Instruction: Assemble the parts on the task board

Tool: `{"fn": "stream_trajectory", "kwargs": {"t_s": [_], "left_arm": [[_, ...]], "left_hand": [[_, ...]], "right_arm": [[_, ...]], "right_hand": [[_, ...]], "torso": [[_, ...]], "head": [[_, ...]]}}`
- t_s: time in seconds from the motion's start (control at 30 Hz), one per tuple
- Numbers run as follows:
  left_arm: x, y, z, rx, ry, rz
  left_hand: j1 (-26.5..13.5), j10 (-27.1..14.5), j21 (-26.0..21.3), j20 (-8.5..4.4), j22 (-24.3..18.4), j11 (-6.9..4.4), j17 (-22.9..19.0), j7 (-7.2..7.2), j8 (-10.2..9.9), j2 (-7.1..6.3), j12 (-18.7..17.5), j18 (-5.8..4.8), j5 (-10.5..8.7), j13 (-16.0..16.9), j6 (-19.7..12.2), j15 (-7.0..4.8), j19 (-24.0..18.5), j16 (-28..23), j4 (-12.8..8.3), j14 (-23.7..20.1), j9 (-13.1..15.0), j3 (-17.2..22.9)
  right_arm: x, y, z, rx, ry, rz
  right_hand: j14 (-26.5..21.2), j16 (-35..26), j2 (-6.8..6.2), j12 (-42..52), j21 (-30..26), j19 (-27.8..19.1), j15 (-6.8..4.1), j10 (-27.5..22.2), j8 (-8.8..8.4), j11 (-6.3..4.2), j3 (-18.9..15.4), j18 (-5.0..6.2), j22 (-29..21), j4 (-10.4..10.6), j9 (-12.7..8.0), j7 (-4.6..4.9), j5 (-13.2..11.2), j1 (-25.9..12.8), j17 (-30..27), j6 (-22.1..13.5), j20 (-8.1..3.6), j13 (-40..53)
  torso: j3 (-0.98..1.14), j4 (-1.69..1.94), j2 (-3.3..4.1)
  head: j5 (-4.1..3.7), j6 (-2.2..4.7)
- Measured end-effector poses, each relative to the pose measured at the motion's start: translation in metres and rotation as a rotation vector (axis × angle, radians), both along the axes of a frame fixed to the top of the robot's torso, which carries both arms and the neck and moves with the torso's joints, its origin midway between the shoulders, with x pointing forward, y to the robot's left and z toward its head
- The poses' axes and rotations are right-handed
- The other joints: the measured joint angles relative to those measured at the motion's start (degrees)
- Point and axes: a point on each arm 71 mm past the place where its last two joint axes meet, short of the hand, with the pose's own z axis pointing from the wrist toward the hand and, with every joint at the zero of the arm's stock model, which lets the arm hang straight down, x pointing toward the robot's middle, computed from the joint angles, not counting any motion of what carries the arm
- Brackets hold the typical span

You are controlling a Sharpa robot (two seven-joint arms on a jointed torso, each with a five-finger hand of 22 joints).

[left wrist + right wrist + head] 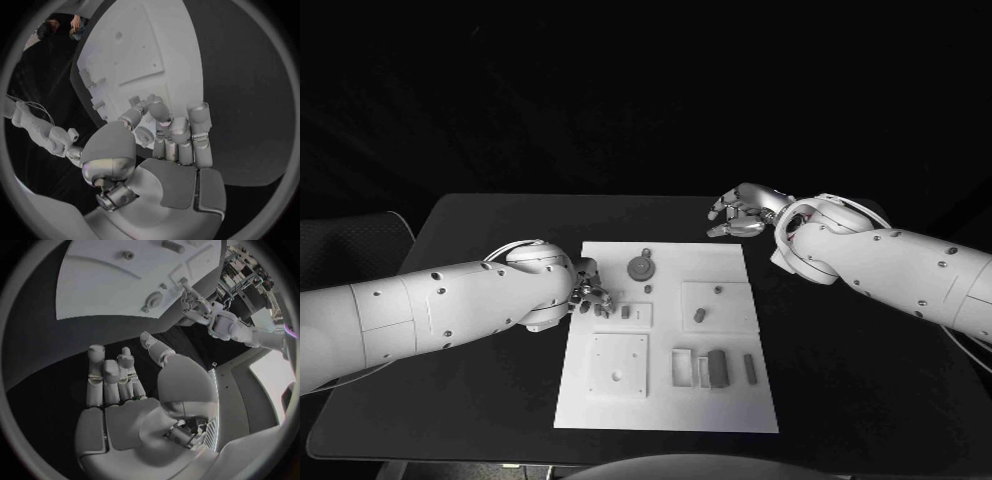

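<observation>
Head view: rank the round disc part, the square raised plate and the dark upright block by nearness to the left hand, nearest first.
From the left hand, at the task board's left edge:
1. Round disc part, just beyond the hand, on the board's far side.
2. Square raised plate, at the near-left corner of the board.
3. Dark upright block, near side, right of the plate.

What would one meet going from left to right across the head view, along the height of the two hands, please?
Left arm → left hand at the task board's left edge → task board with a round grey part → bare black table → right hand → right arm.
</observation>
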Motion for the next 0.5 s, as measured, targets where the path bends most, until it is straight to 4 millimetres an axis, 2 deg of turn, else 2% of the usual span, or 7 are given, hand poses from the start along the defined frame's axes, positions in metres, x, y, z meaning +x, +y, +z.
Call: {"fn": "stream_trajectory", "kwargs": {"t_s": [0.03,0.5], "left_arm": [[-0.0001,0.0001,-0.0001,0.001,0.001,0.0],[-0.0009,-0.0004,-0.0017,0.005,0.01,-0.007]], "left_hand": [[-0.1,0.0,0.0,0.0,0.0,0.0,0.03,0.0,0.01,-0.1,0.0,0.26,0.0,0.0,0.0,0.0,0.0,0.0,0.04,0.0,0.0,-0.04],[-0.7,0.01,0.0,0.0,0.0,-0.01,0.11,-0.02,0.26,-0.84,0.22,0.72,-0.31,-0.08,-0.01,-0.01,0.0,0.0,0.9,-0.01,-0.1,0.03]], "right_arm": [[0.0,0.0,0.0,0.0,0.0,0.0],[-0.0001,0.0,-0.0002,0.0,0.001,0.0]], "right_hand": [[0.0,0.0,0.0,0.0,0.0,0.0,0.01,0.0,0.0,0.0,0.0,-0.01,0.0,0.0,0.0,0.0,0.0,0.0,0.0,0.0,0.0,0.0],[0.11,0.0,0.0,0.0,0.0,-0.01,-0.11,-0.22,0.0,-0.22,0.0,0.0,0.0,0.0,0.0,-0.1,0.0,0.0,-0.01,0.1,0.01,-0.05]], "torso": [[0.0,0.01,0.0],[-0.01,0.01,-0.01]], "head": [[0.0,-0.01],[-0.01,-0.03]]}}
